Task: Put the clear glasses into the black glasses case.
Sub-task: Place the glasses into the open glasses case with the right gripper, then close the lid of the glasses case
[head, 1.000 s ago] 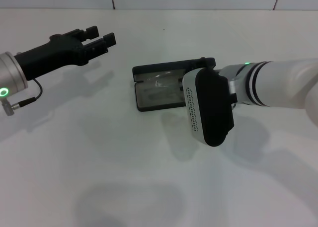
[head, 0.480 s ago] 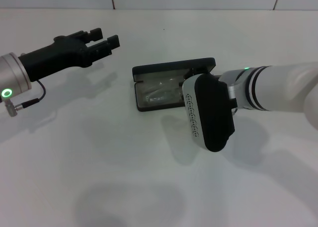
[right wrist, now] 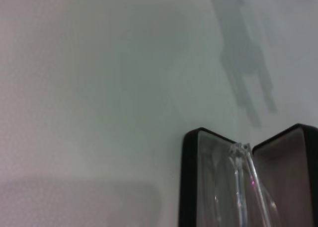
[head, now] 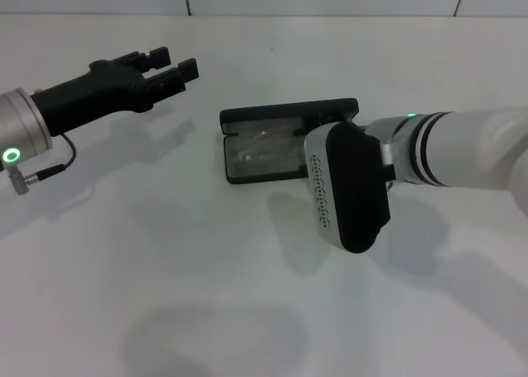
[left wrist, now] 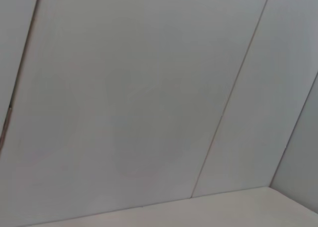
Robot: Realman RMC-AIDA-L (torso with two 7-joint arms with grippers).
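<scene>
Right gripper sits just in front of the case, its fingers partly open. One case lies open with one pair of glasses inside, clearest from the right wrist. Left gripper hovers beyond, well parted, empty.

Bright, even light; my arms throw soft grey shadows on the white table around the black glasses case.
</scene>
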